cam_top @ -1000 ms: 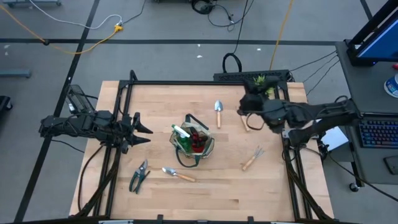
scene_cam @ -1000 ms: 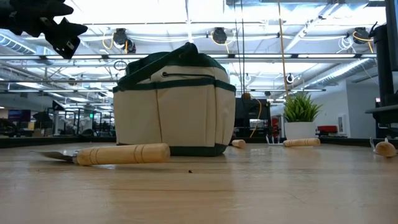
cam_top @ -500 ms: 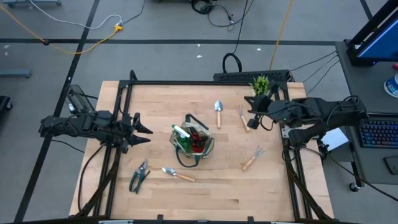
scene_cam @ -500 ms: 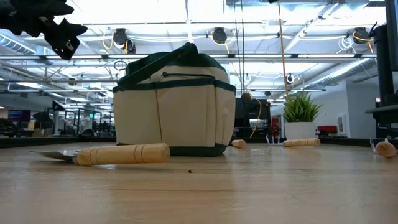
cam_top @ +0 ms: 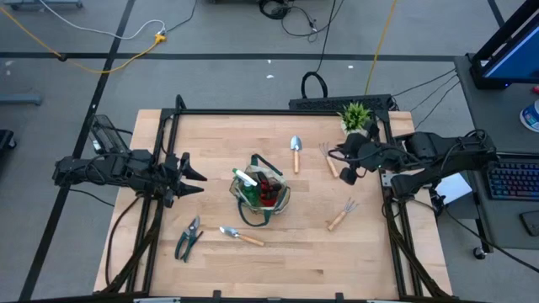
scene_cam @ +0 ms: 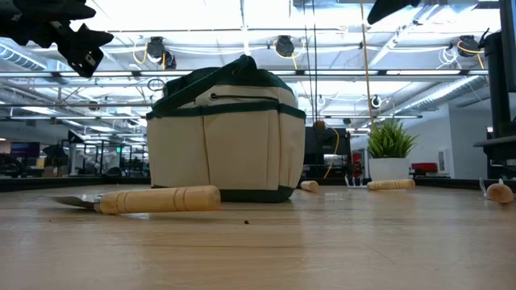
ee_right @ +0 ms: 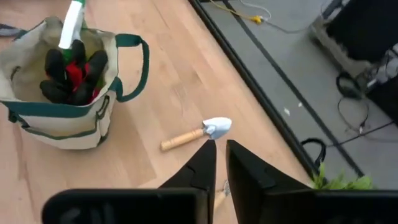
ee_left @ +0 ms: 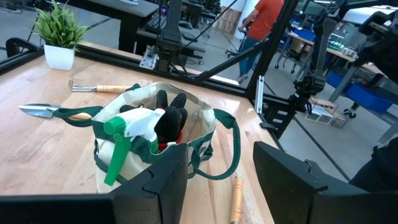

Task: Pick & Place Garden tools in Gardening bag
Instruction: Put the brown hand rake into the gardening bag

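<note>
Wooden-handled: two trowels (cam_top: 295, 152) (cam_top: 240, 235), two forks (cam_top: 329, 159) (cam_top: 341, 215)

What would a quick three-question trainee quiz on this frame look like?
1. True or false: the pruners are inside the gardening bag.
2. Which of these is in the bag? A) spray bottle B) a trowel C) the potted plant
3. Fill in: ___ wooden-handled tools lie on the table outside the bag.

Key: 1 false; 2 A; 3 four.
</note>
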`<state>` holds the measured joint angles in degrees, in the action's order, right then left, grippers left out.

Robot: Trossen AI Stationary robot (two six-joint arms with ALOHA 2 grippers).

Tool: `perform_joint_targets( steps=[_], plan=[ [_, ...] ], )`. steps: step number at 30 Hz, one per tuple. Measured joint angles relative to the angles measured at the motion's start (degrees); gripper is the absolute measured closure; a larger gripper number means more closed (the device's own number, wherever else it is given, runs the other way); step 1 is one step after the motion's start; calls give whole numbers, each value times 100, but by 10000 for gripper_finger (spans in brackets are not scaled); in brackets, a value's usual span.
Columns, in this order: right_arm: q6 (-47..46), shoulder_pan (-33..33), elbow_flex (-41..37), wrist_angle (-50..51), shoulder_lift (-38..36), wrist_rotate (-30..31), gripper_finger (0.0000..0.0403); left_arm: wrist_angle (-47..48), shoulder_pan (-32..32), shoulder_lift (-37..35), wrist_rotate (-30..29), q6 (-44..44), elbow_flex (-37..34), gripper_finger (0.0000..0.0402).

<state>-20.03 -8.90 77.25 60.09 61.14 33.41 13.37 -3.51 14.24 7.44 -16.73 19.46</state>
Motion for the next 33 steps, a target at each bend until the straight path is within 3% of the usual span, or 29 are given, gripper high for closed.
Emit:
perform_joint_targets(
  steps=[6,11,23,33],
  plan=[
    [-702,246,-264,20,16,-524,341,-13,0,0,-2,-4,0,215],
    [-1208,631,-780,18,21,-526,310,-20,0,0,-4,-4,0,215],
    [-1246,1725,-1548,-661,67,-1428,206,-20,-2,0,-4,-2,0,215],
    [-1268,2249,-1901,-672,566,-1868,157,-20,-2,0,-4,0,0,215]
  ],
)
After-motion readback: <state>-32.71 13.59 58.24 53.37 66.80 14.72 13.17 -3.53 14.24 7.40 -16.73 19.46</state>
